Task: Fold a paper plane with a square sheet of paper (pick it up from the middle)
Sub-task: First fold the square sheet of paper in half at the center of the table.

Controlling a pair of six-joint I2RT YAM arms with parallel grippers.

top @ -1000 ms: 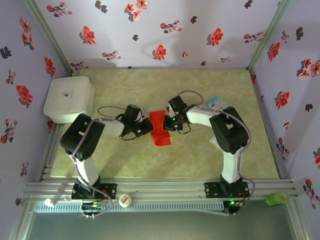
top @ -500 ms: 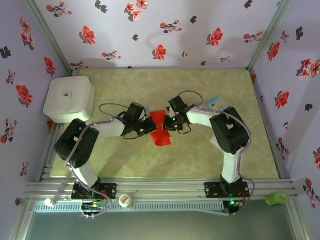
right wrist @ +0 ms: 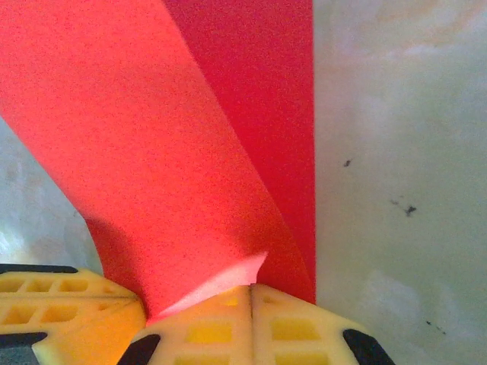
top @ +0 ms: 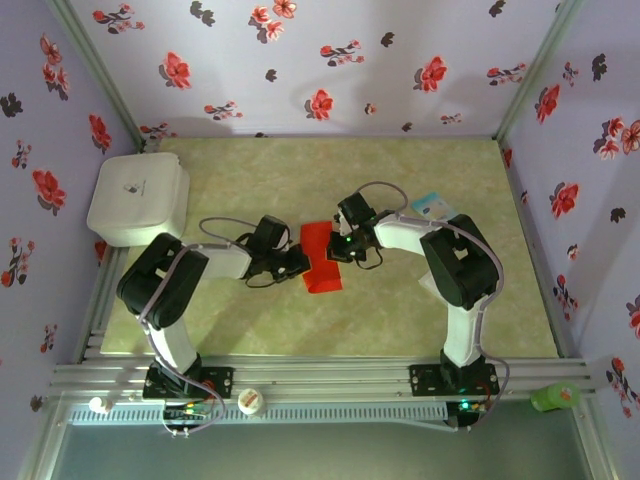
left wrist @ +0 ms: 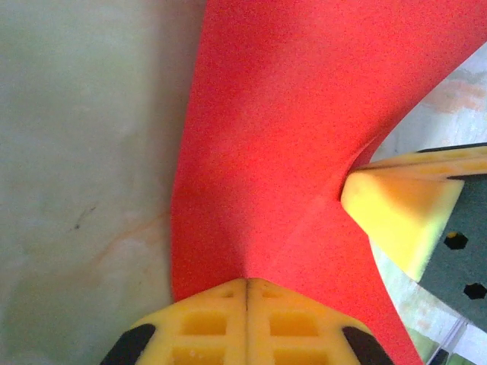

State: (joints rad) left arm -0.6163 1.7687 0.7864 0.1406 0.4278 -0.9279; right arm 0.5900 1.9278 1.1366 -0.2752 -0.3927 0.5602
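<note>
You see bright red paper (top: 320,257), yellow finger pads (left wrist: 399,213), a pale green marbled table (top: 300,170), and lilac walls (top: 150,40) scattered with red and dark flowers.

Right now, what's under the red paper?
The pale table shows all round the paper, pinched by the left gripper and right gripper. The patch directly beneath is covered, so I cannot tell if anything lies there.
</note>
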